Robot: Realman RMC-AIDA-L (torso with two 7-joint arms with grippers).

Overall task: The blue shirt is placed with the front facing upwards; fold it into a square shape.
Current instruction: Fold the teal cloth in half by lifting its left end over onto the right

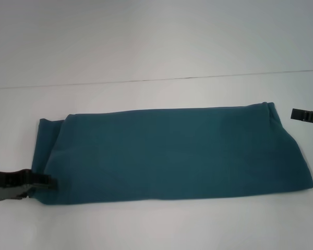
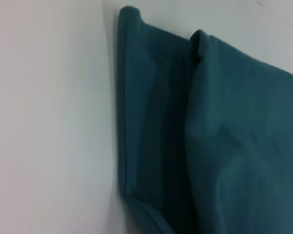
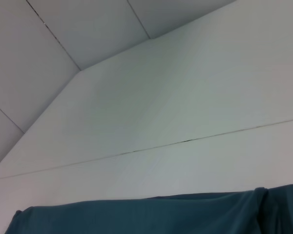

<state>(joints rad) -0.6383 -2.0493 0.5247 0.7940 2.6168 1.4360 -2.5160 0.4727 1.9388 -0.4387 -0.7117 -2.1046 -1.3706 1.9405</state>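
The blue shirt (image 1: 172,153) lies on the white table as a long band folded lengthwise, plain teal side up, with no lettering showing. At its left end a lower layer (image 1: 48,136) sticks out past the upper fold. My left gripper (image 1: 41,186) sits low at the band's near left corner, its tip against the cloth edge. Only the tip of my right gripper (image 1: 306,115) shows, at the right border, just apart from the band's far right corner. The left wrist view shows the shirt's layered left end (image 2: 156,122). In the right wrist view the shirt's far edge (image 3: 151,214) runs along the bottom.
A thin seam (image 1: 156,79) crosses the white table (image 1: 146,47) behind the shirt, with bare surface on both sides of it. More bare table (image 1: 161,229) lies in front of the band.
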